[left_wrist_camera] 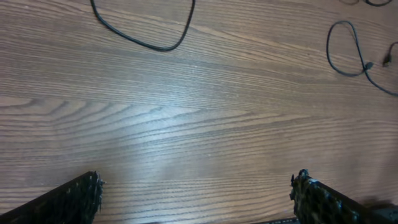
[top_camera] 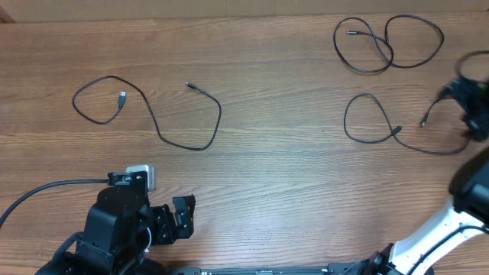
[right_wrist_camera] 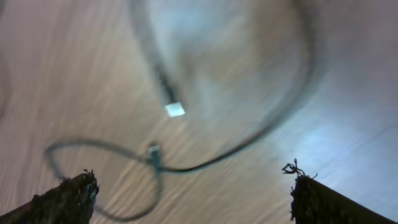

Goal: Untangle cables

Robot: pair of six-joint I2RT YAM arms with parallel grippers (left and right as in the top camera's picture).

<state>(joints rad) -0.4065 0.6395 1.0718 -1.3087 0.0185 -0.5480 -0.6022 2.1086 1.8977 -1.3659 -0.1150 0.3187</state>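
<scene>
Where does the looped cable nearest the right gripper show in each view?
Overhead: the looped cable lies right of centre, at mid-height.
Left wrist: upper right corner.
Right wrist: blurred, across the middle.
Shared landmark: the plug at its loop's crossing.

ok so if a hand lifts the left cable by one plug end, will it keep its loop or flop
Probably flops: the left cable is thin and lies in loose curves, so its loop would likely collapse and dangle. It looks light, so a push may only bend one section. The small plug end gives little to grip and might slip.
</scene>
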